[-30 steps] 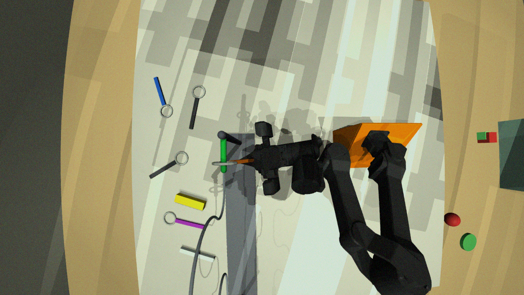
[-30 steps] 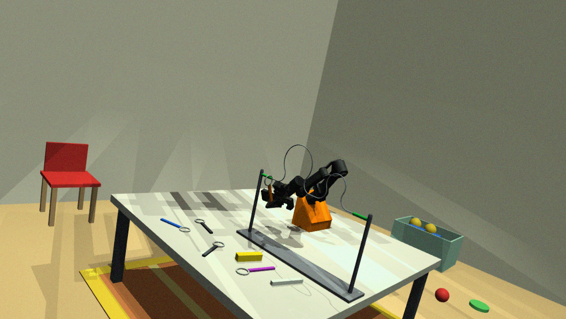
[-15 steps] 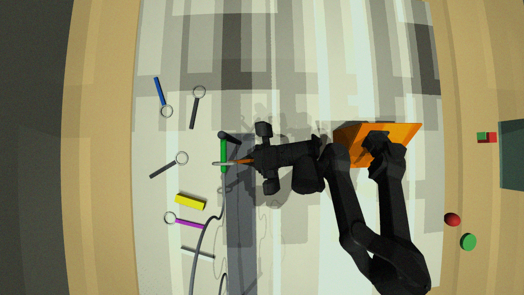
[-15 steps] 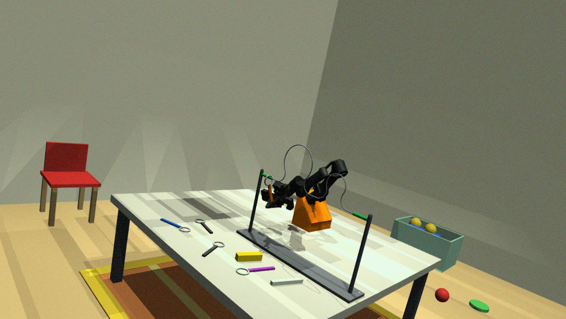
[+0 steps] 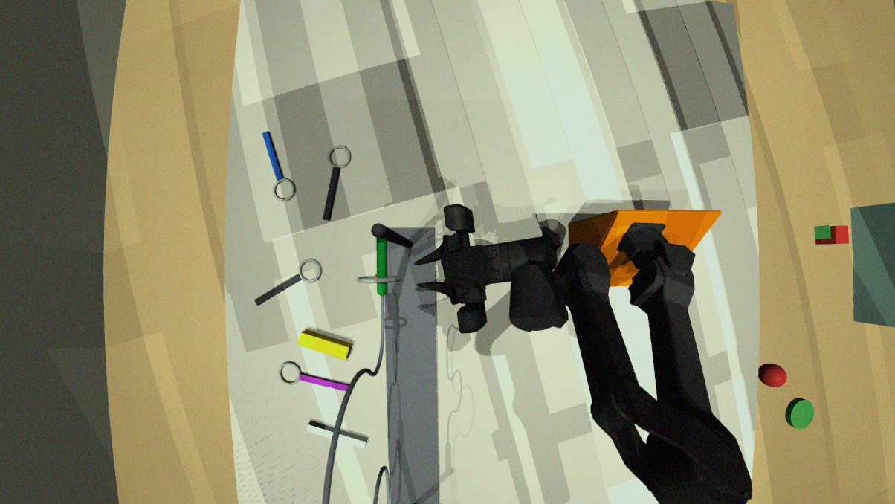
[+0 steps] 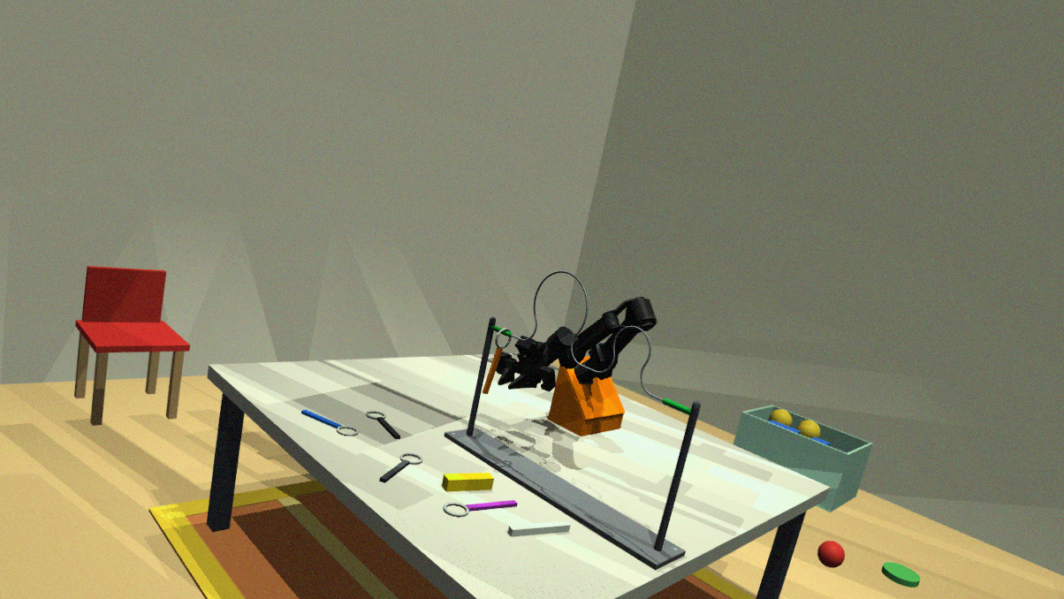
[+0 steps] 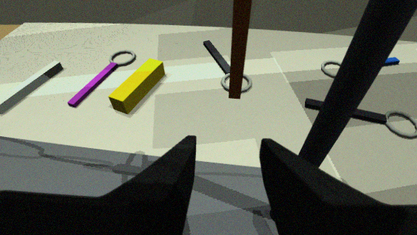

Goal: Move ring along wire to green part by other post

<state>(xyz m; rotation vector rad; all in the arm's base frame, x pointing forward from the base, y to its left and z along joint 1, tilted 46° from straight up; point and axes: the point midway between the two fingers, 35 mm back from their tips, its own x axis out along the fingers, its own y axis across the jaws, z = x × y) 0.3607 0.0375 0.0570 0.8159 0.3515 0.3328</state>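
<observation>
The ring (image 5: 366, 279) hangs around the green wire part (image 5: 381, 253) (image 6: 499, 329) next to the far post (image 5: 394, 236) (image 6: 480, 382) (image 7: 347, 94). Its orange handle (image 6: 491, 370) (image 7: 240, 52) hangs down, slightly tilted; in the top view it is hidden. My gripper (image 5: 417, 274) (image 7: 228, 145) is partly open and empty. Its fingertips stand a short way back from the handle, on the arm's side; in the wrist view the handle's lower end shows above the gap between them. The other green part (image 6: 676, 405) is beside the near post (image 6: 678, 476).
The thin grey wire (image 5: 383, 331) (image 6: 561, 272) curves between the green parts. A grey base bar (image 5: 414, 375) (image 6: 566, 495) carries the posts. Beyond it lie a yellow block (image 5: 324, 344) (image 6: 467, 481) (image 7: 139, 83), a pale bar (image 6: 539, 529) and several loose rings with handles.
</observation>
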